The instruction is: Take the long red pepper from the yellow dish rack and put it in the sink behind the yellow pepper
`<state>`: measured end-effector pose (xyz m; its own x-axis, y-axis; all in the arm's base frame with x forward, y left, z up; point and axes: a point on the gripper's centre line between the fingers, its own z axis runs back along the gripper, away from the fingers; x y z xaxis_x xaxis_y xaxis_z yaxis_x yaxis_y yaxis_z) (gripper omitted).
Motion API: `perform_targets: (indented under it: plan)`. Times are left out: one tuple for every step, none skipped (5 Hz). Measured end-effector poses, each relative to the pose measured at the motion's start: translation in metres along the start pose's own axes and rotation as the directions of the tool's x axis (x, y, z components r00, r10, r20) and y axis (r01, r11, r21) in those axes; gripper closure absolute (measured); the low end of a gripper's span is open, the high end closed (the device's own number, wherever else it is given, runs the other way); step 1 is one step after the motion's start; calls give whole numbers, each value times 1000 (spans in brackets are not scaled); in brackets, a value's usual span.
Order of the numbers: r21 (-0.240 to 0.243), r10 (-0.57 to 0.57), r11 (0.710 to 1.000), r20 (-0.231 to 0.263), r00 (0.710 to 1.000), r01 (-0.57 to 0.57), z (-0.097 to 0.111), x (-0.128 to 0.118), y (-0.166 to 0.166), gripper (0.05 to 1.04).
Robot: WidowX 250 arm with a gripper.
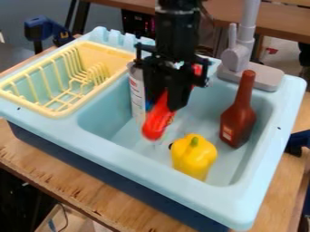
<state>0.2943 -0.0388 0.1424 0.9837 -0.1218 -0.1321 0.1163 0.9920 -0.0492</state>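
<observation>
Item one: my claw (165,103), over the basin of the light blue toy sink (145,168), fingers closed on a long red object (157,121). The object slants, its rounded lower end toward the sink's near edge; my fingers cover part of it.

Item two: one white can (137,93) with red markings, upright in the basin, just beyond my claw toward the drying-rack side.

Item three: one yellow bell pepper (194,159), green stem up, in the basin near the near edge.

Item four: one brown bottle (237,121), narrow-necked, in the basin by the right edge, well apart from my claw.

Item five: one pale yellow drying rack (53,111), set at the sink's left end.

Item six: one grey faucet (242,50), at the far edge, toward the far right corner.

Support: a wooden table (45,159) beneath the sink.
</observation>
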Motion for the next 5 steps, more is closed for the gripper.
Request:
perform_targets:
  plan:
    - [8,17,1000,-46,999,-17,-13,-2,1,586]
    - [25,-5,1000,-84,996,7,-24,-4,-6,586]
    - [33,-15,999,-118,993,19,-34,-4,-8,586]
    - [28,-31,999,-126,992,35,-41,-5,-8,586]
    - [22,-32,999,-126,991,35,-42,-5,-9,586]
